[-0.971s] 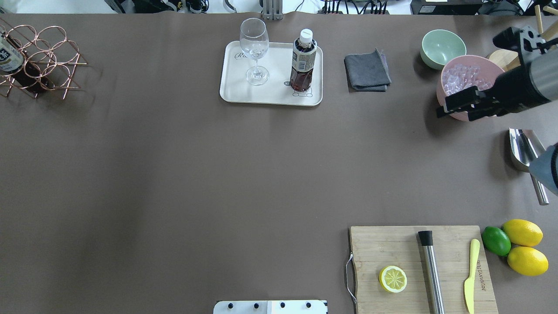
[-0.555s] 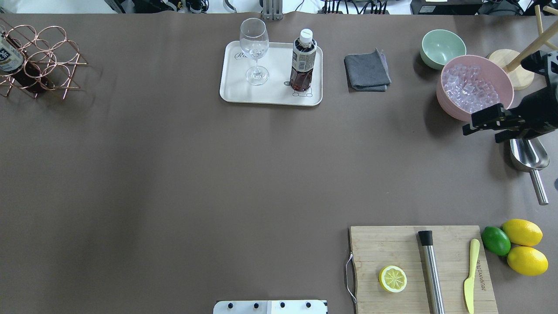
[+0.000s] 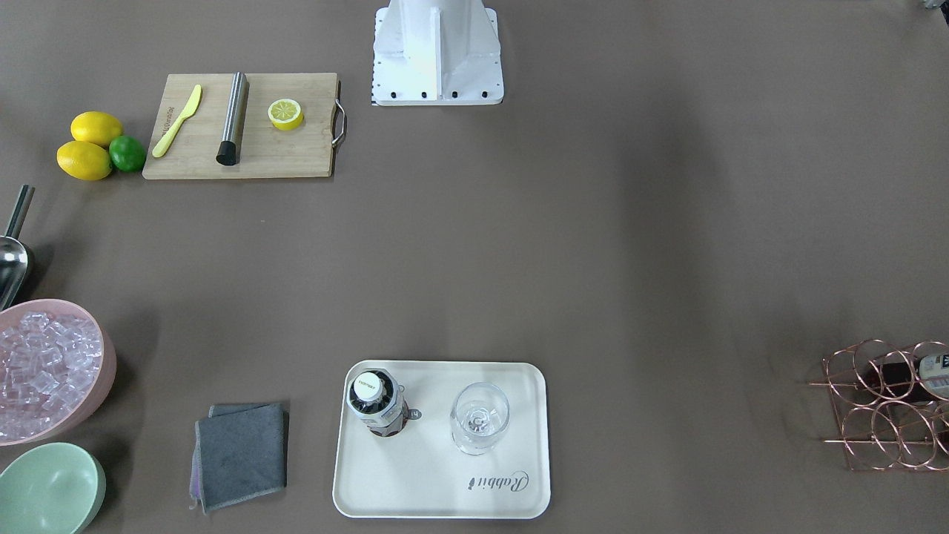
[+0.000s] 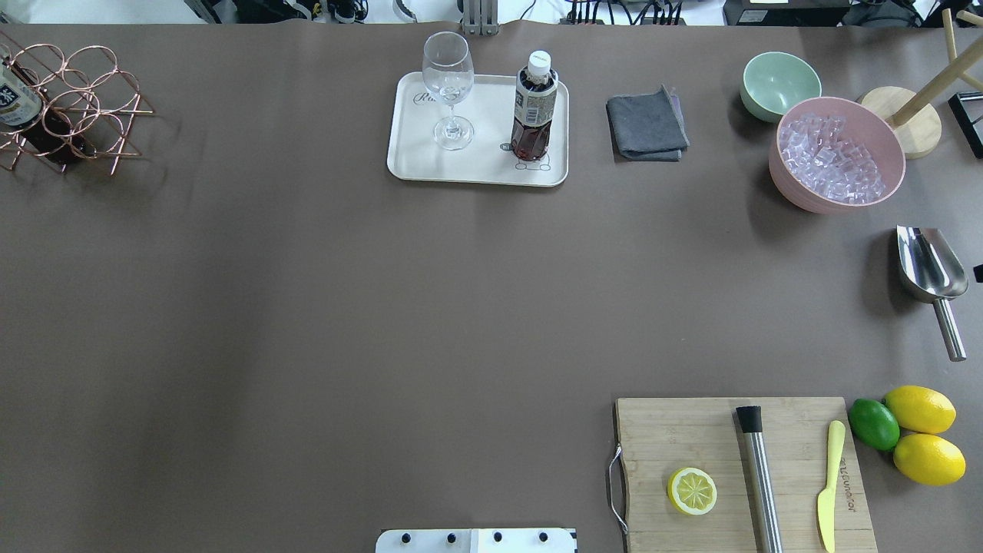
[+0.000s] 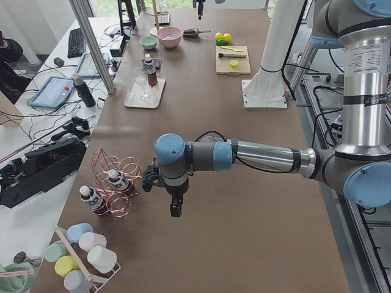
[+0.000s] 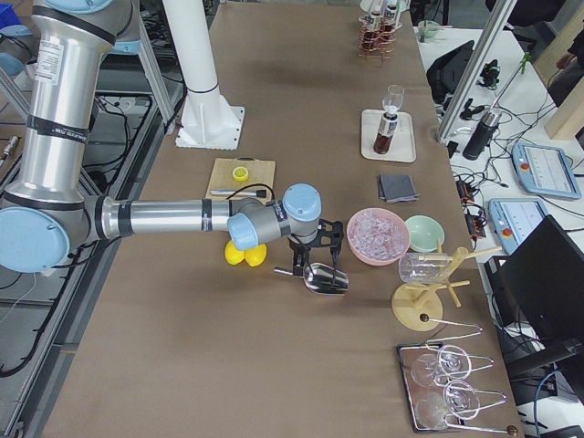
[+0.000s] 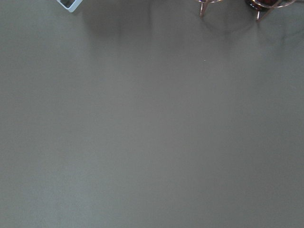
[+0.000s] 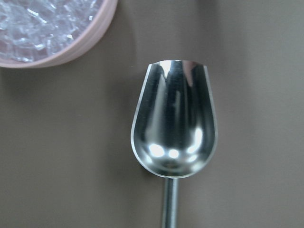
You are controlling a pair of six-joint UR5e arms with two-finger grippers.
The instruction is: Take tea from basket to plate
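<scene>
One tea bottle (image 4: pixel 534 107) stands upright on the cream plate (image 4: pixel 491 161), next to a wine glass (image 4: pixel 448 92); it also shows in the front view (image 3: pixel 377 404). The copper wire basket (image 4: pixel 73 107) sits at the table's far left and holds two more bottles (image 5: pixel 91 198). My left gripper (image 5: pixel 176 207) hangs over bare table beside the basket (image 5: pixel 119 177). My right gripper (image 6: pixel 294 266) hovers over a metal scoop (image 8: pixel 173 128). Both grippers show only in the side views, so I cannot tell whether they are open or shut.
A pink bowl of ice (image 4: pixel 837 153), a mint-green bowl (image 4: pixel 779 84) and a grey cloth (image 4: pixel 647 124) lie at the back right. A cutting board (image 4: pixel 741 472) with a lemon half, muddler and knife is front right, with lemons and a lime (image 4: pixel 910 434) beside it.
My right arm has pulled back from over the pink bowl toward the scoop and left the overhead view at the right edge. The bottle, plate and basket have not moved.
</scene>
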